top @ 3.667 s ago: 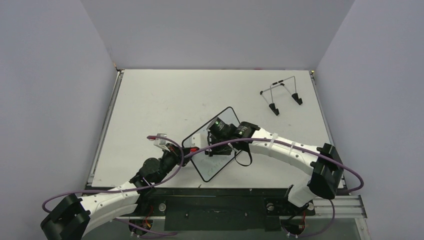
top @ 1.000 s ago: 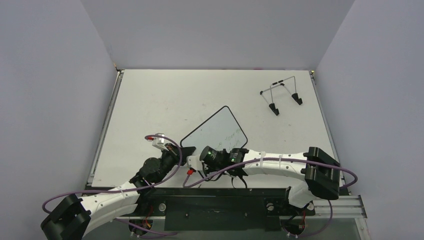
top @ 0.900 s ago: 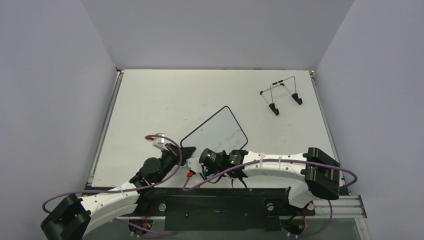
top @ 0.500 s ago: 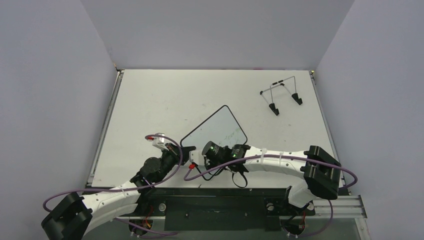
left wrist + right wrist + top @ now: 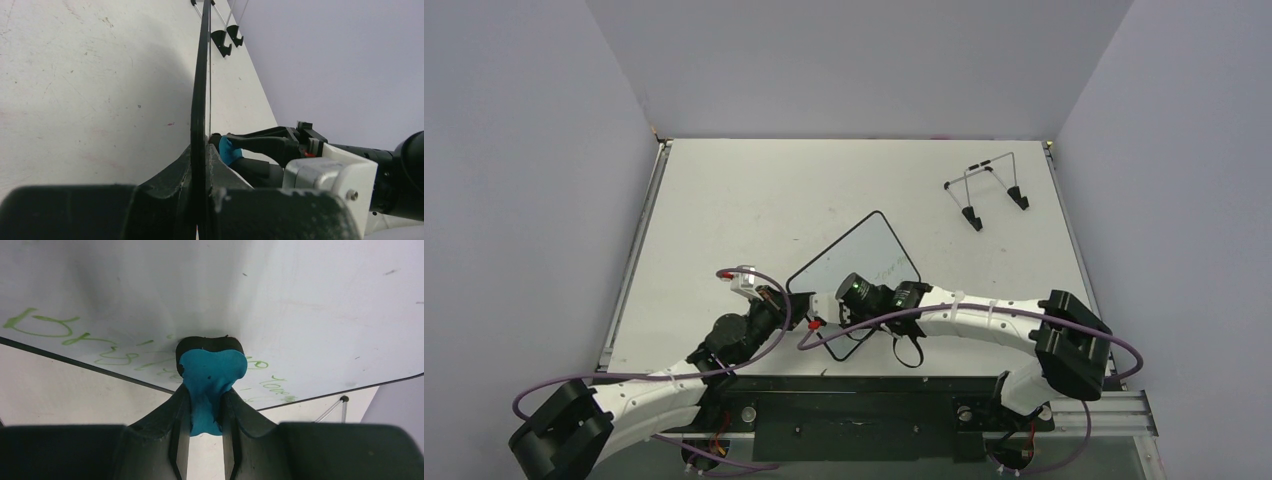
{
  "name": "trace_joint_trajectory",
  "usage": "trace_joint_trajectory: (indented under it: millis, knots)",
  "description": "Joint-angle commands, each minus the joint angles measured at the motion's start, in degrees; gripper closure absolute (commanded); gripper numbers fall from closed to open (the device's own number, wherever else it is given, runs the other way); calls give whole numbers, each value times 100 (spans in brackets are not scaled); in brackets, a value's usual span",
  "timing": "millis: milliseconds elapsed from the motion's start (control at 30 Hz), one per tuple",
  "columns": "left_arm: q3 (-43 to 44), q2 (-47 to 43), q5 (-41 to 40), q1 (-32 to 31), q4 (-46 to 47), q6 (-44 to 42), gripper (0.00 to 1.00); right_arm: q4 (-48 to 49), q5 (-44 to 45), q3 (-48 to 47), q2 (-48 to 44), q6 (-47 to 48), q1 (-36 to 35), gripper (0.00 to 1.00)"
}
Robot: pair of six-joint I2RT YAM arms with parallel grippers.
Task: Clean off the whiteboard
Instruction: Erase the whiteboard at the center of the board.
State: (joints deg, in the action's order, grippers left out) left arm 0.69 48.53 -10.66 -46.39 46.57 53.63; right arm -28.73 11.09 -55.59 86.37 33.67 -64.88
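Note:
The whiteboard (image 5: 856,262) is a white board with a thin black rim, held tilted near the table's front. It shows edge-on in the left wrist view (image 5: 201,75) and fills the right wrist view (image 5: 250,295), with green handwriting along its lower part. My left gripper (image 5: 796,310) is shut on the board's near left edge (image 5: 200,165). My right gripper (image 5: 832,312) is shut on the blue eraser (image 5: 210,375), whose dark pad presses on the board's face among the green writing. The eraser also shows in the left wrist view (image 5: 228,150).
A thin wire stand (image 5: 986,190) with black feet stands at the table's far right. Its feet show in the left wrist view (image 5: 224,40). The grey enclosure walls close in the table on three sides. Purple cables loop by both arms.
My right gripper with the eraser has moved down along the board's face, then partway back up. The left gripper keeps its hold on the board, which has barely moved.

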Motion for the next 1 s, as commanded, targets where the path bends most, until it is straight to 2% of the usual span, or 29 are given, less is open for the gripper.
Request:
trace_joint_trajectory:
  millis: [0,100,200,333,433,533,700,833,967]
  knots:
    - [402,70,235,-37,962,127,100,-156,-467,42,-315,104,113,100]
    - [461,205,243,-37,1098,118,100,-378,-988,87,-281,339,-202,100]
    - [486,321,264,-37,1145,117,100,-176,-487,22,-173,222,-442,100]
    - [459,315,254,-37,1124,111,100,360,419,-11,-186,-245,-25,100]
    - [440,351,259,-42,1184,113,100,457,535,18,-251,-413,383,100]
    - [426,381,280,-42,1234,131,100,294,215,52,-255,-287,358,100]
    - [412,286,265,-40,1157,139,100,10,14,160,-99,242,-408,100]
    - [402,110,208,-38,950,110,100,10,81,228,-109,393,-703,100]
    - [374,39,198,-33,916,106,100,343,620,155,-48,45,-201,100]
